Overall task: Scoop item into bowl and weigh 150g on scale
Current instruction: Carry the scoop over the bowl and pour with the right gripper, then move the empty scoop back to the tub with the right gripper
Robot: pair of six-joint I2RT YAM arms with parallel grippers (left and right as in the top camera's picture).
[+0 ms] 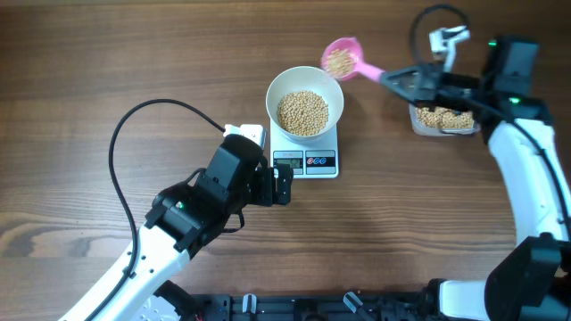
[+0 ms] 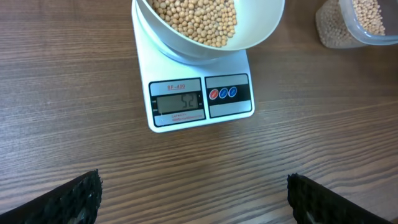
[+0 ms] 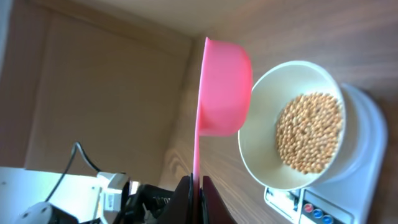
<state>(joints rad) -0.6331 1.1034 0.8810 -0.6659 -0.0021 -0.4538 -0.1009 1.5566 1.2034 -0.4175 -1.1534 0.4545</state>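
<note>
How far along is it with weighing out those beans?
Partly there. Done: the bowl sits on the scale with beans in it. In hand: the right gripper is shut on a loaded pink scoop beside the bowl's rim. Left: tipping that in and probably more scoops; the display reads about 52. The left gripper hangs open before the scale.

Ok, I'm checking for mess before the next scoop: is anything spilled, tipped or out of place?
Nothing stands out. The bowl sits upright on the scale with its beans inside, the pink scoop holds its load beside the bowl, and no loose beans show on the table.
</note>
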